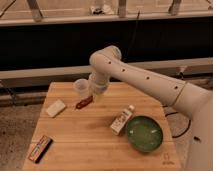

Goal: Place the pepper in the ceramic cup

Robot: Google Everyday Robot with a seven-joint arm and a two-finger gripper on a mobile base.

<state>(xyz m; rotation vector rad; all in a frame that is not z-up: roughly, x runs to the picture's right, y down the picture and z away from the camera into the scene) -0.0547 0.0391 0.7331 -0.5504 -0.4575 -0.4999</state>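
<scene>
The gripper (pixel 94 98) hangs high over the wooden surface (pixel 90 145), jaws closed on one end of the pepper (pixel 83 103). The pepper is just below the ceramic cup (pixel 80 86) in this view — outside it.

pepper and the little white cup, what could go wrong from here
1. The gripper, just beside the ceramic cup, seems shut on only one end of the pepper, which sticks out sideways; it could slip out.
2. The cup is small and the pepper is long, so it may catch on the rim or tip the cup.
3. The cup stands near the table's back edge; a nudge might push it off.
</scene>
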